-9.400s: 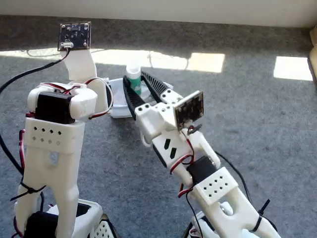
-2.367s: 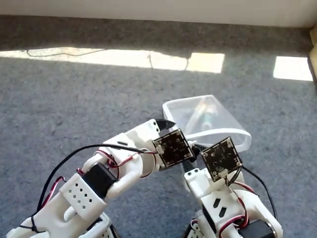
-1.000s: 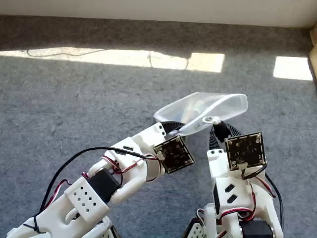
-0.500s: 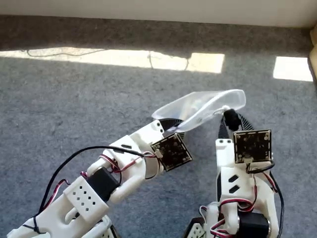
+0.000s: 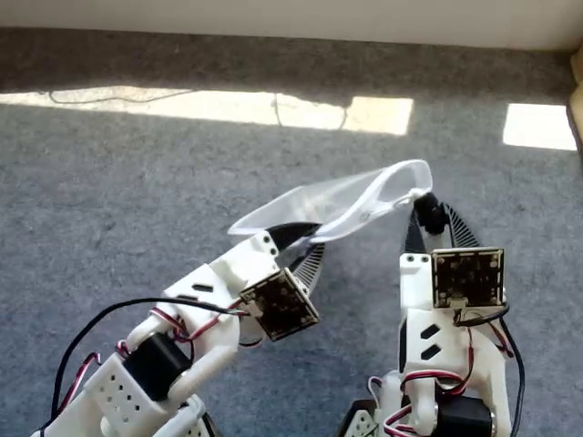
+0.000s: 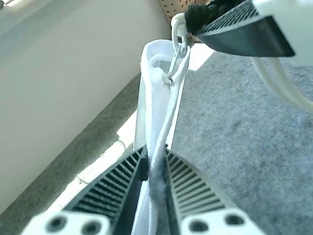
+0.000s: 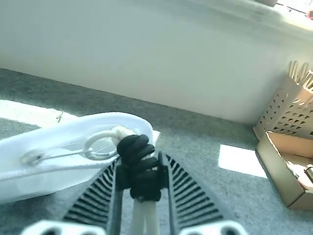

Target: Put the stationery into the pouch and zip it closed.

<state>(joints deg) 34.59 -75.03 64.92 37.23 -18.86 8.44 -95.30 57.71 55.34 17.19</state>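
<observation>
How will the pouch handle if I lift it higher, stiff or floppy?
Likely floppy: the pouch bends and creases between the left gripper and right gripper. Probably light, since a thin pull ring and black cord carry one end. Its smooth translucent skin may slip.

No writing legible from where I stand, no label or number on the clear pouch [image 5: 337, 205], none on the white arm housings [image 5: 219, 282] or dark camera boards [image 5: 280, 305] — the cardboard box [image 7: 283, 171] plain-sided too.
</observation>
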